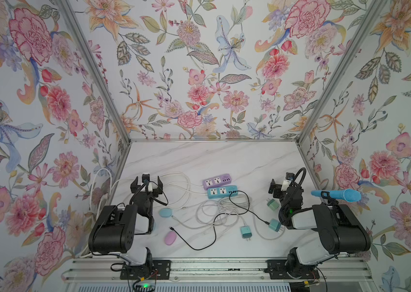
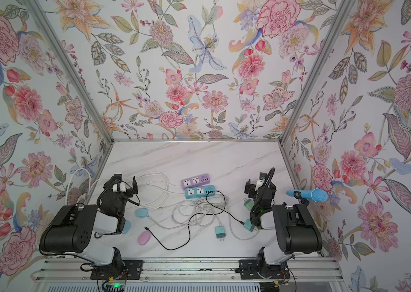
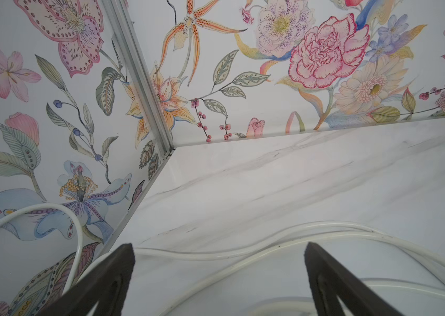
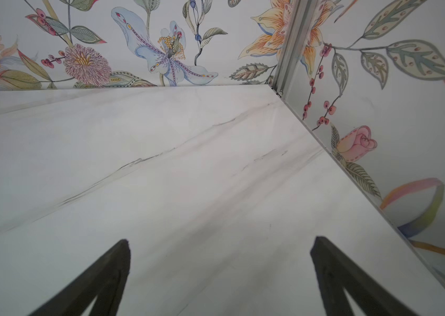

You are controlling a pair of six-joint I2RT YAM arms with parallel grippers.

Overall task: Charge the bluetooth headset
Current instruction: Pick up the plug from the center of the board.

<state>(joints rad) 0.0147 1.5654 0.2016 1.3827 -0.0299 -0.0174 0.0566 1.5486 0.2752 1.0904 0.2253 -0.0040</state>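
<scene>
Marble table [image 1: 212,156] is being boxed in by floral walls [image 1: 199,75]. Landmark: blue power strip [image 1: 222,191], lying mid-table. All places are being given from it.

Left arm [image 1: 113,227] is being parked left of the strip, toward the near edge. Left gripper [image 3: 218,246] is being held over white cable, jaws being kept spread wide, nothing being pinched.

Right arm [image 1: 335,227] is being parked right of the strip. Right gripper [image 4: 221,240] is being held over bare table, jaws likewise being kept spread wide, nothing between them.

Blue microphone [image 1: 338,195] is being seen well right of the strip, beyond the right arm, by the wall.

White cable tangle [image 1: 214,209] is being left just on the strip's near side. More white cable is being run out to its left.

Purple power strip [image 1: 217,180] is being kept just behind the blue one, parallel to it.

Black cable [image 1: 214,227] is being looped across the strip's right end and over the tangle.

Three green chargers are being left near-right of the strip [image 1: 245,231] [image 1: 274,225] [image 1: 272,203].

Task item: blue oval case [image 1: 165,212] and pink oval case [image 1: 170,238] are being left near-left of the strip, the pink one nearer the table edge, both apart from the jaws. One black cable plug is lying just beside the pink case. Which case is the headset cannot be told.
</scene>
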